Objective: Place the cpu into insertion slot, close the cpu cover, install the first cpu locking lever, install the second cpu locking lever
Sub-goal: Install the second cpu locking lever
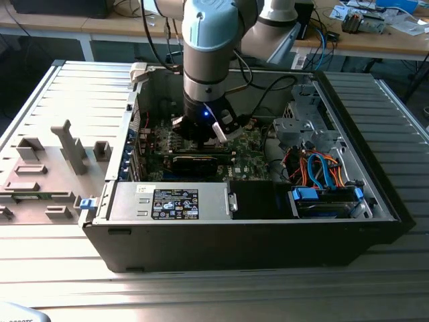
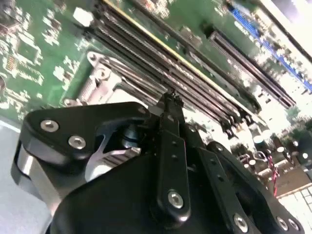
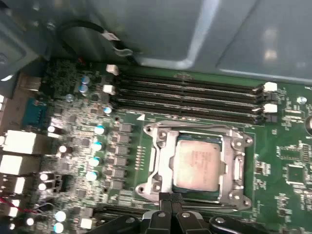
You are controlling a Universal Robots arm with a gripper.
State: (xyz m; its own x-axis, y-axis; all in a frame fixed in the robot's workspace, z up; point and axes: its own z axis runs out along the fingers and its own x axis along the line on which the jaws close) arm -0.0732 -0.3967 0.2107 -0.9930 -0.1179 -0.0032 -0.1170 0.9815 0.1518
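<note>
Beside the cpu cover (image 3: 200, 168), already down over the seated cpu (image 3: 198, 165), the tool (image 3: 170, 197) hangs with fingertips pressed together; any sideways drift could scrape the board.

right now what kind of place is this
Probably a robotics lab or workshop bench: an open black desktop computer case lies on a grey ribbed metal table, with wooden desks strewn with cables and parts behind it.

Arm (image 1: 209, 54) down inside open computer case (image 1: 268, 228)
</note>
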